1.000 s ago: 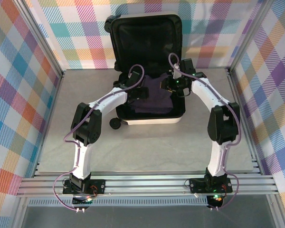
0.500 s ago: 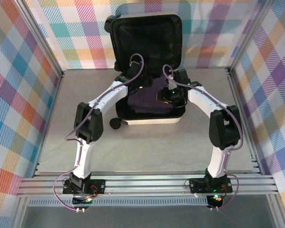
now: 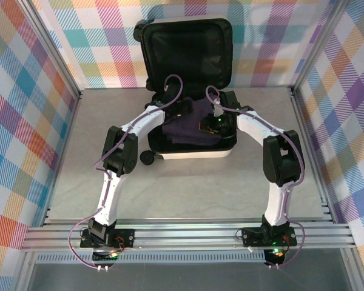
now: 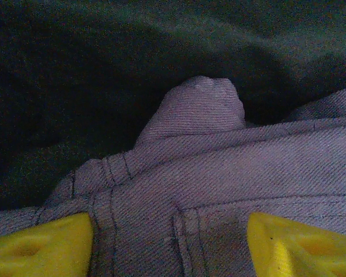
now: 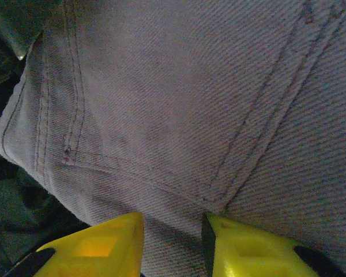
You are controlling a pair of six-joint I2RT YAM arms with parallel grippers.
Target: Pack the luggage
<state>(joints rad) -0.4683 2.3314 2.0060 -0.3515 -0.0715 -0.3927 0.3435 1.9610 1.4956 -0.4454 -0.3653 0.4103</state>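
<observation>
The luggage [image 3: 191, 153], a white hard-shell suitcase, lies open at the back of the table with its black-lined lid [image 3: 185, 51] standing upright. A folded purple garment [image 3: 185, 132] lies in the lower shell. My left gripper [image 3: 181, 111] reaches in from the left. In the left wrist view the left gripper [image 4: 170, 248] is wide open, with the purple denim [image 4: 219, 173] flat between its yellow fingers [image 4: 40, 248]. My right gripper [image 3: 211, 125] rests on the garment's right side. In the right wrist view the right gripper [image 5: 173, 245] stands narrowly open over the cloth [image 5: 173, 104].
Dark fabric [image 4: 104, 69] lies beyond the garment inside the case. A black wheel [image 3: 147, 158] sticks out at the suitcase's front left. Plaid walls and metal posts [image 3: 64, 66] close in the grey table [image 3: 109, 182], which has free room in front of the case.
Both grippers came down and inward onto the purple garment, which now lies lower and flatter in the shell. The right gripper's jaws narrowed a little.
</observation>
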